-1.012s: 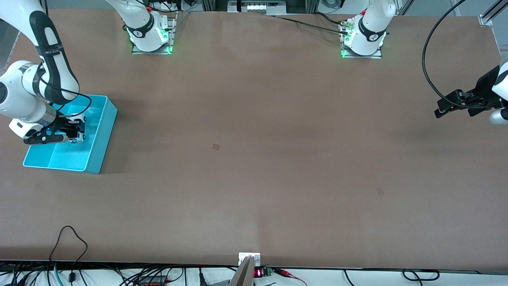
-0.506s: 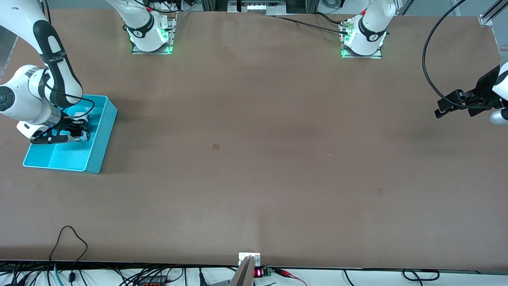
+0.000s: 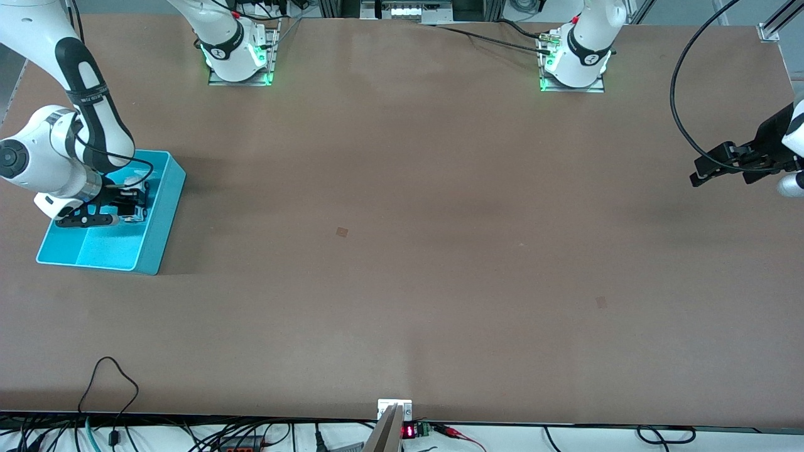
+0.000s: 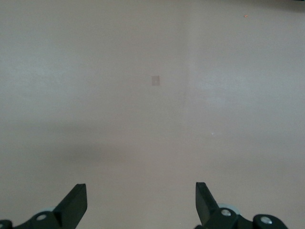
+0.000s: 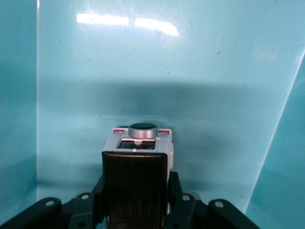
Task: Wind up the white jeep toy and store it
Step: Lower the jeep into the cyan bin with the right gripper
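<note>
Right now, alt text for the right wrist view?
The right gripper, shut on the white jeep toy, holds it inside the turquoise bin. The toy's black roof panel and a round spare wheel face the camera; the bin's glossy floor fills the rest.

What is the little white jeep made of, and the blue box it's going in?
The white jeep toy looks like plastic: smooth molded white body, ribbed black roof panel. The turquoise bin also looks like glossy plastic, since ceiling lights reflect off its smooth floor. Neither can be confirmed by sight alone.

Right tool (image 3: 129, 210) at left edge of front view, arm bent down, fingers clamped shut. Left tool (image 3: 696, 176) at right edge, waiting, fingers spread wide.
</note>
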Motion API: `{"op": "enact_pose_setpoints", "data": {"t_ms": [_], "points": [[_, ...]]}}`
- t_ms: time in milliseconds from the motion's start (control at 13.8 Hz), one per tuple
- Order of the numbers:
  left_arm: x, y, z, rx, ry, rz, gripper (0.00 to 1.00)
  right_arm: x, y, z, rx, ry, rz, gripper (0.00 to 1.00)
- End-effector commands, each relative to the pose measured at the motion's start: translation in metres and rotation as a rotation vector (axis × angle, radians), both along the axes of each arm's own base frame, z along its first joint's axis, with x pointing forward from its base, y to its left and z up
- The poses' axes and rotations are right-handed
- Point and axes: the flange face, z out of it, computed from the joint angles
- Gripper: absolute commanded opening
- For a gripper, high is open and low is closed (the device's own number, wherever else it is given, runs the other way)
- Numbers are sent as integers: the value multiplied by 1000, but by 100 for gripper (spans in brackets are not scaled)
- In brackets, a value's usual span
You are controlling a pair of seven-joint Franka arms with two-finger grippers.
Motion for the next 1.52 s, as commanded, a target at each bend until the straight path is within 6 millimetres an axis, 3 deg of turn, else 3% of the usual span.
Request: {"op": "enact_pose_setpoints", "data": {"t_ms": [0, 362, 579, 723, 1085, 1302, 1446], "points": [[-4, 3, 1, 4, -6, -10, 100, -2, 0, -6, 12, -7, -20, 4], [-3, 0, 0, 7, -7, -14, 100, -3, 0, -17, 17, -4, -32, 8], [-3, -5, 0, 8, -7, -22, 100, -3, 0, -17, 17, -4, -30, 17], [-3, -2, 0, 10, -7, -18, 100, -2, 3, -18, 19, -3, -26, 32], [-4, 1, 1, 10, -4, -13, 100, 5, 15, -17, 28, -7, -5, 51], [-3, 2, 0, 10, -3, -12, 100, 6, 15, -17, 28, -8, -3, 79], [-3, 2, 0, 10, -3, -12, 100, 6, 15, -17, 27, -8, -2, 85]]}}
